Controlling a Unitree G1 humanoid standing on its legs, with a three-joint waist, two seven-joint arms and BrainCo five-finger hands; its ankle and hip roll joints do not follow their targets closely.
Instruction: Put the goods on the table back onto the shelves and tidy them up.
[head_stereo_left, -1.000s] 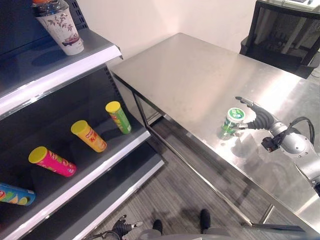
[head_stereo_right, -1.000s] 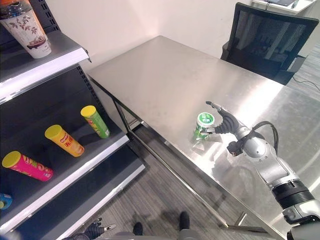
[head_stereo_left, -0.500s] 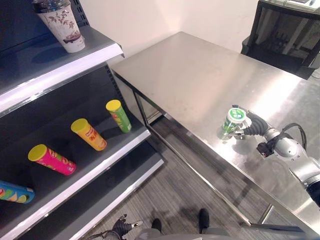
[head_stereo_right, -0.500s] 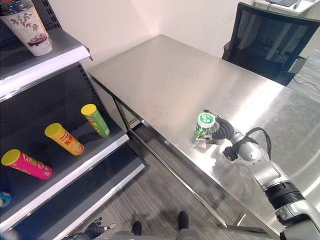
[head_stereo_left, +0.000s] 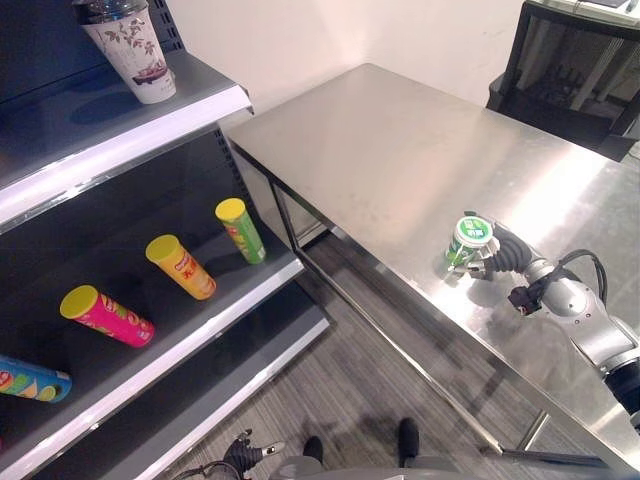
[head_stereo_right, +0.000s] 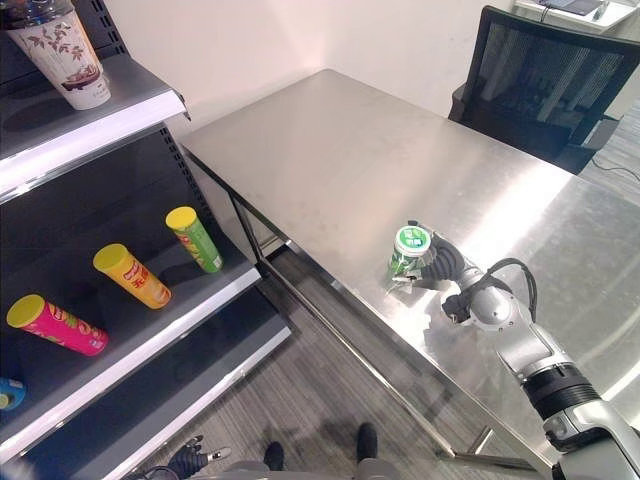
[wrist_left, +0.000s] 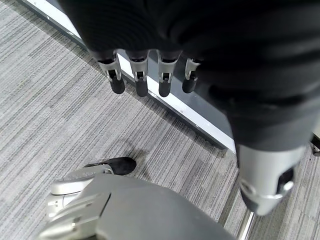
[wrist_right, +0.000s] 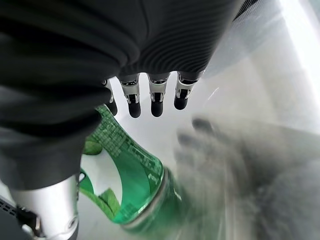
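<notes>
My right hand (head_stereo_right: 447, 264) is curled round the green cup (head_stereo_right: 408, 252) standing near the table's (head_stereo_right: 340, 150) front edge, and I think it is light, smooth and a bit slippery, so I should hold its middle, not the lid.

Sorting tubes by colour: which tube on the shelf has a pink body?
The pink tube, lying between the orange tube and the blue tube; the green tube lies farthest along.
</notes>
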